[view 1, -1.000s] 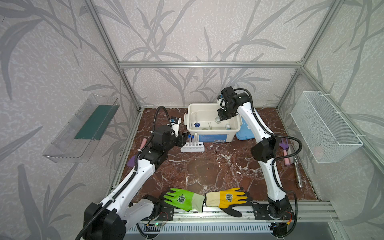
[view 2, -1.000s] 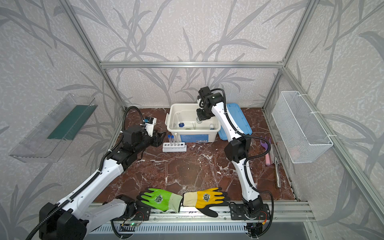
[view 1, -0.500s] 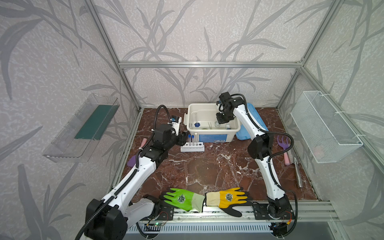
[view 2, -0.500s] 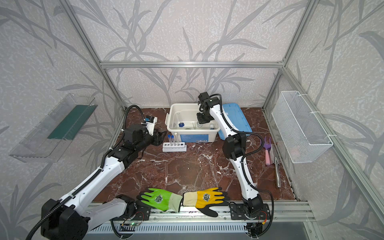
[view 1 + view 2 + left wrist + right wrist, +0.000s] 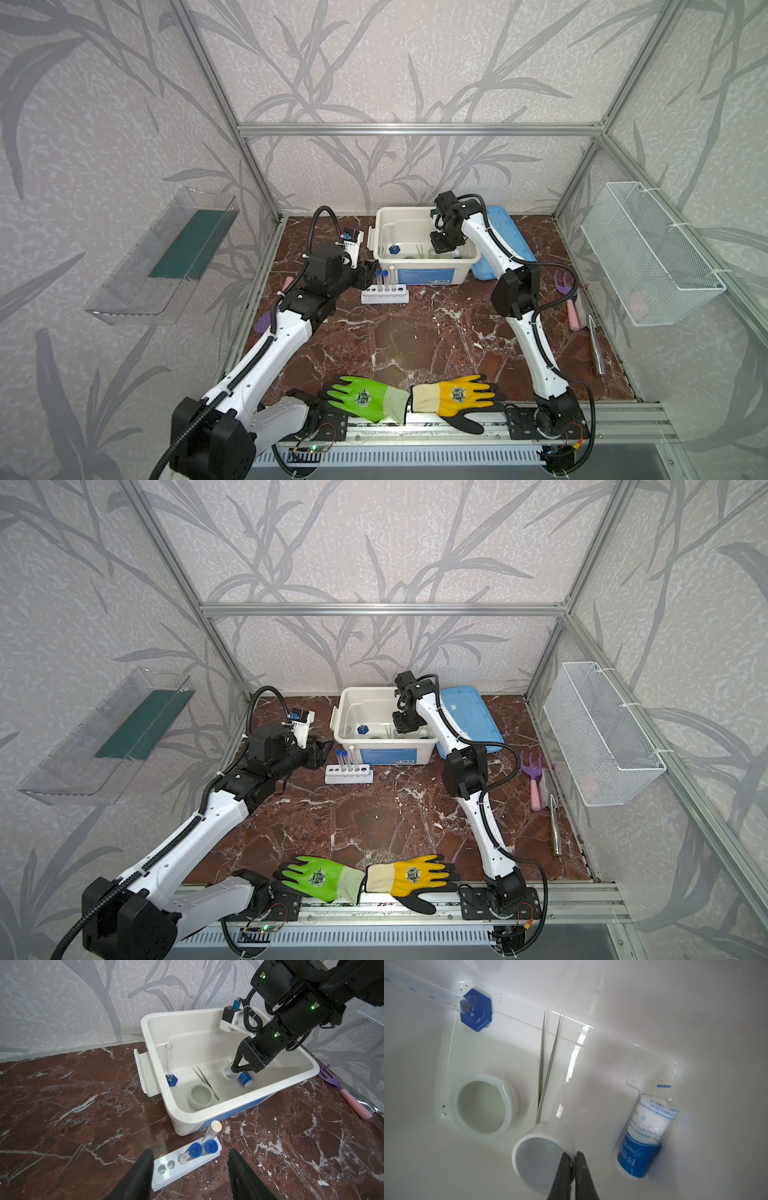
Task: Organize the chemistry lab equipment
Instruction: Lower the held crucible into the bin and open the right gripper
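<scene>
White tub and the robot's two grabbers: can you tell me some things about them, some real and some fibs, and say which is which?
1. The right gripper pinches the rim of a small white dish inside the white tub. True.
2. The left gripper is gripping a tube. False: it is open and empty, near the rack.
3. The rack holds three capped tubes. True.
4. The bottle stands upright. False: it lies on its side in the tub.
5. The tweezers lie outside the tub. False: they lie inside it.
</scene>
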Controlling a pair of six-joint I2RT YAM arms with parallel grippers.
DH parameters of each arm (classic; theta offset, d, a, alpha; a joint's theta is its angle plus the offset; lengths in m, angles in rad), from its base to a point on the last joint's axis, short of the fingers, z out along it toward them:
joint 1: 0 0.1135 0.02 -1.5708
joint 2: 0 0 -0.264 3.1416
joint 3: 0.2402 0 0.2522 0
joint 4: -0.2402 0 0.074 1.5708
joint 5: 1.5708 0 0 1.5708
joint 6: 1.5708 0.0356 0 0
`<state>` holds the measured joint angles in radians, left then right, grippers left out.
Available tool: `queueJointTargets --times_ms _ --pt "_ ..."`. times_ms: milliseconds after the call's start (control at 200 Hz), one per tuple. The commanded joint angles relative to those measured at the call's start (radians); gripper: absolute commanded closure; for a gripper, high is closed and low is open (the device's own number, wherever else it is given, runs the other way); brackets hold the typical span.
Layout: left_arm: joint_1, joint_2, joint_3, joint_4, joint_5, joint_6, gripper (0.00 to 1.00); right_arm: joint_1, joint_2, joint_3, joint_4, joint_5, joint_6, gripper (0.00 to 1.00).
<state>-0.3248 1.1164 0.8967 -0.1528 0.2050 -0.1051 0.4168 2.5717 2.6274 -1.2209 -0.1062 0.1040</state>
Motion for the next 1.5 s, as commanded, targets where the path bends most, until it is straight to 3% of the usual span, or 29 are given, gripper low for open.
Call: queueJointTargets --times_ms 0,620,1120,1235,1350,1495 --pt "0.007 0.005 0.030 -0.002 0.010 0.008 0.42 -0.005 0.018 -0.011 0.015 -0.004 -0.010 0.96" --pt "0.007 -0.005 0.029 -0.024 0.002 0.002 0.42 -0.004 0.054 -0.033 0.044 0.021 -0.006 0.95" --pt "0.008 -0.019 0.019 -0.019 0.011 -0.003 0.43 -0.004 0.037 -0.036 0.043 0.022 -0.009 0.82" --pt "0.008 -0.028 0.016 -0.019 0.008 -0.002 0.43 -0.005 0.008 -0.018 0.037 0.026 -0.016 0.74" --pt "0.008 -0.034 0.010 -0.010 0.022 -0.005 0.43 -0.004 -0.024 0.006 0.036 0.034 -0.025 0.57" --pt "0.009 -0.041 0.002 0.005 0.038 -0.015 0.43 -0.005 -0.070 0.038 0.042 0.030 -0.027 0.53"
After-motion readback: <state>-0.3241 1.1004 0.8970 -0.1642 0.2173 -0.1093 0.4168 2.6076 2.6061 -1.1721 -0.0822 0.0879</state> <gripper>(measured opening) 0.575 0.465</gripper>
